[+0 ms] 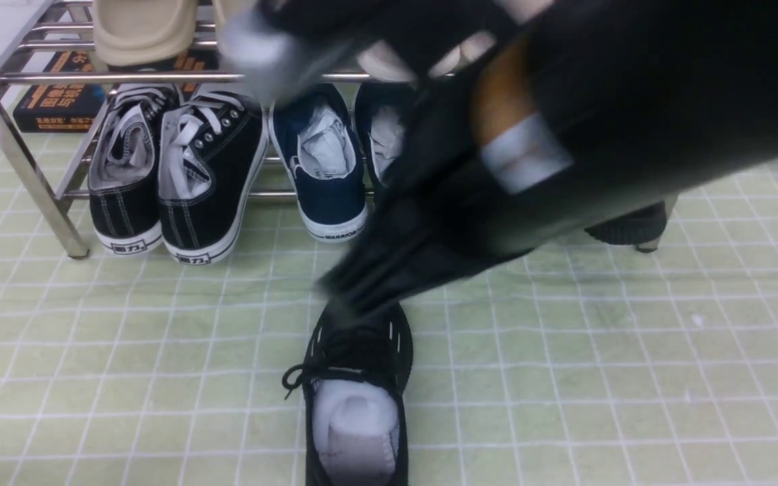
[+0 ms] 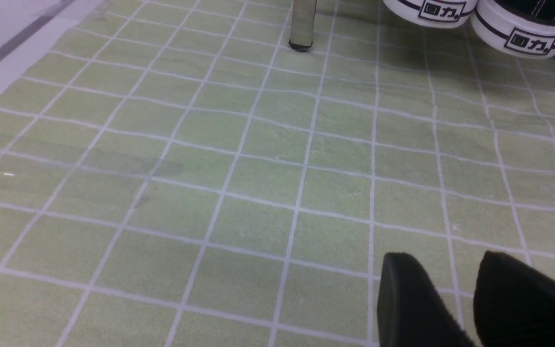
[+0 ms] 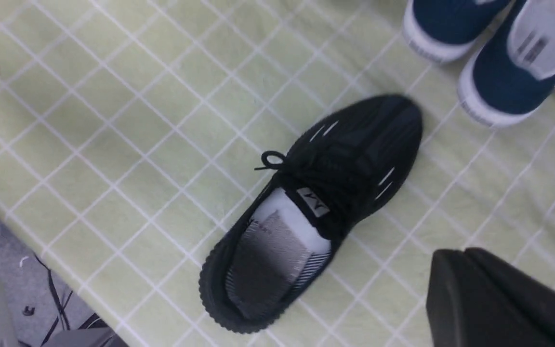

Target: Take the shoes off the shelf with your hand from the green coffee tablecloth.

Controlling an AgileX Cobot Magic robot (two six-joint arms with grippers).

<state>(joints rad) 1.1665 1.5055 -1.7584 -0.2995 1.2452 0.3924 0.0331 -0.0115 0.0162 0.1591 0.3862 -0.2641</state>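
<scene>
Soft, even overhead light falls on the green tablecloth point(image 1: 125, 351) in all three views, bright and without hard glare. In the front view the hand point(image 1: 497, 189), from 12 to 3 o'clock, is a smeared, underexposed blur. The shelf point(image 1: 17, 155) bars carry pale highlights. In the left wrist view, faint shadow lies under the white-soled sneakers point(image 2: 523, 29) at 1 o'clock. The right wrist view is slightly soft, and the black shoe point(image 3: 335, 183) shows little detail.

The pale green cloth point(image 1: 125, 351) carries a white square grid. The near all-black knit mesh sneaker point(image 1: 358, 378) shows small white dashes and white stuffing. Far left, the black canvas sneakers point(image 1: 206, 175) have white soles, laces and stitching. To their right, the navy slip-ons point(image 1: 328, 182) have white soles. The shiny chrome metal rack point(image 1: 17, 155) gleams silver.
</scene>
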